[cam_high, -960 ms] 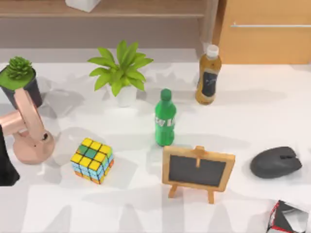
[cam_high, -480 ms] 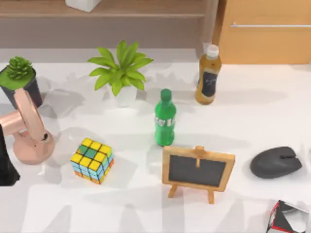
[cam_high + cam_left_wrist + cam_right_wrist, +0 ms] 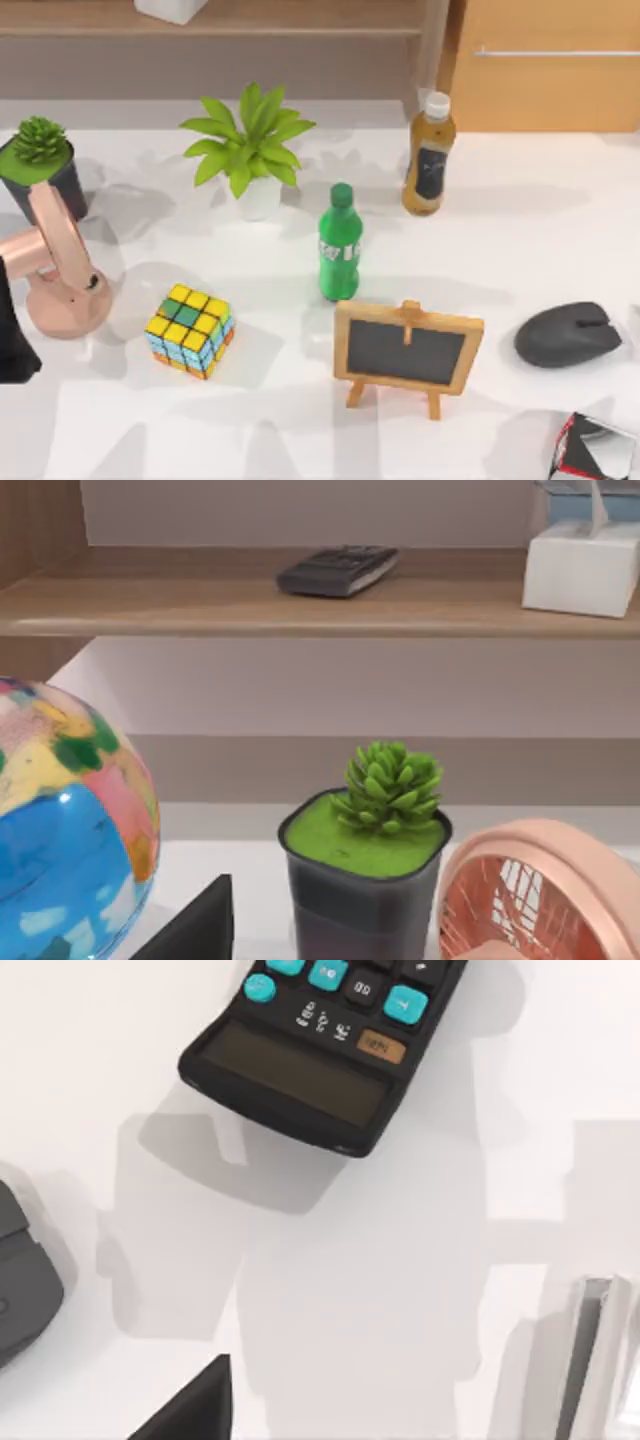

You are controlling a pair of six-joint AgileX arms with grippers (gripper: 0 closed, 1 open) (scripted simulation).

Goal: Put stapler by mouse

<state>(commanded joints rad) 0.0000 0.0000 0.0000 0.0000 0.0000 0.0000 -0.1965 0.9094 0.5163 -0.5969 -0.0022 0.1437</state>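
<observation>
Probably the red-and-black stapler is the thing at the surface's front right corner, near the mouse but apart from it; we can't tell its long axis. Our right arm seems nearer: its wrist view looks down on a calculator and the mouse's edge. Whether the right tool is wide or narrow we cannot tell. The chalkboard easel stands to the left, not blocking. The left arm is parked at the left edge.

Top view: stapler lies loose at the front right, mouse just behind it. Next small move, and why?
Probably shift the right arm over the red-and-black stapler at the front right corner, jaws above it. It lies free, apart from the mouse, while the right wrist view looks down on a calculator, so that arm seems off target. Left arm sits at the left edge.
</observation>
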